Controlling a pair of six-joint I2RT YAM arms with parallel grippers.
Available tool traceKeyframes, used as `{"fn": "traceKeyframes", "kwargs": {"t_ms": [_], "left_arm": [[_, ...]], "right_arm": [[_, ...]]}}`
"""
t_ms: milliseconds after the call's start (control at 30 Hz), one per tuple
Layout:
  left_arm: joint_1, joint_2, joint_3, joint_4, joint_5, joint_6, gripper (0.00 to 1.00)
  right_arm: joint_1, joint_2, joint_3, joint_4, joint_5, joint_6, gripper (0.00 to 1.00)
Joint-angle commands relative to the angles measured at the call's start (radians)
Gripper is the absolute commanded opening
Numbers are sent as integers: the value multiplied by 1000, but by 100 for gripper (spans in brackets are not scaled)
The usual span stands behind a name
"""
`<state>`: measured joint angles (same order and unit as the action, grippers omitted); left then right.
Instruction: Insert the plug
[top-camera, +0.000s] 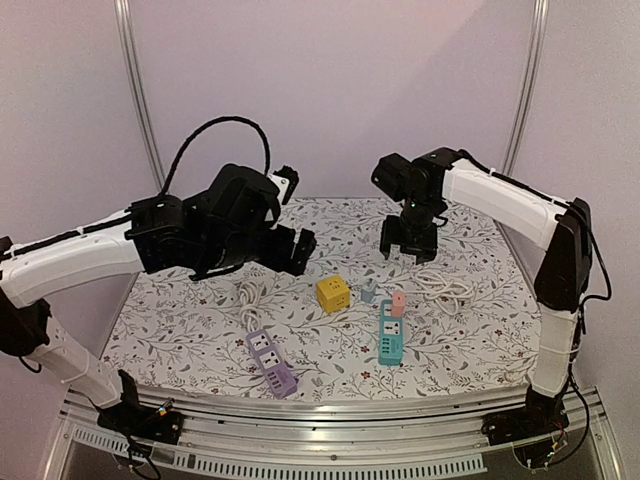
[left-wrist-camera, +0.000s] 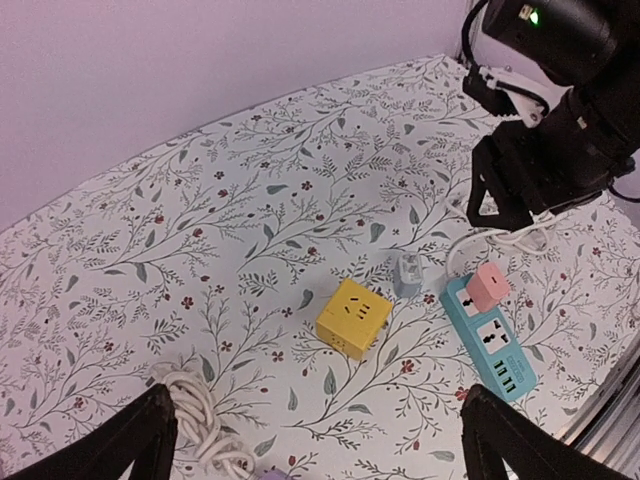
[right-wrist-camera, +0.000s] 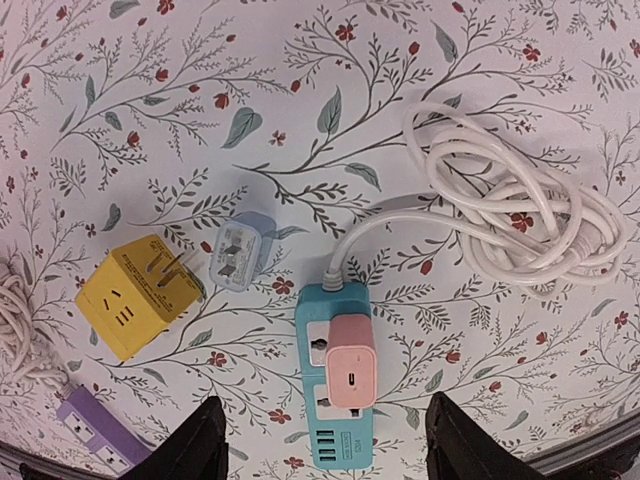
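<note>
- A flower-patterned desk (top-camera: 200, 330) carries everything; both arms hang above it.
- A coiled white cable (top-camera: 248, 296) lies towards the desk's left side, near the middle of its depth.
- A lilac plastic power strip (top-camera: 272, 362) lies in front of that coil, close to the near edge and angled.
- The left gripper (top-camera: 297, 215) hovers over the left half of the desk. Its black fingers (left-wrist-camera: 150, 430) are spread as wide as they go, with nothing between them.
- A yellow cube-shaped adapter (right-wrist-camera: 135, 295) rests near the desk's centre. Two metal prongs show on one face and socket holes on another.
- A small pale-blue plug (right-wrist-camera: 240, 250) lies just beside the cube on its right, prongs facing up, apart from both grippers.
- A teal rectangular power strip (right-wrist-camera: 335, 420) lies right of centre. Its USB end points to the near edge and its white lead leaves the far end.
- A pink block-shaped plug (right-wrist-camera: 350, 365) stands upright on the teal strip's socket face, near the lead end. How deep its pins sit cannot be told.
- The right gripper (top-camera: 408, 245) hangs above the desk behind the teal strip. Its jaws are partly apart and empty, clear of the pink plug below.
- The teal strip's white lead (right-wrist-camera: 510, 210) lies in a loose bundle towards the desk's right edge.
</note>
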<state>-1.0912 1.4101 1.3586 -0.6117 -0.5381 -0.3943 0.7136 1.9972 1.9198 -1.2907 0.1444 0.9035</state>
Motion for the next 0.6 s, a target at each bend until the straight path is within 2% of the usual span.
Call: {"fn": "traceKeyframes", "kwargs": {"t_ms": [0, 167, 567], "left_arm": [[26, 157, 122, 28, 140, 45, 99], [33, 364, 300, -6, 210, 53, 97], [58, 822, 768, -276, 365, 37, 87]], "right_arm": [[-75, -117, -13, -13, 32, -10, 68], [-153, -212, -80, 22, 10, -56, 72], [-284, -426, -315, 145, -87, -184, 81]]}}
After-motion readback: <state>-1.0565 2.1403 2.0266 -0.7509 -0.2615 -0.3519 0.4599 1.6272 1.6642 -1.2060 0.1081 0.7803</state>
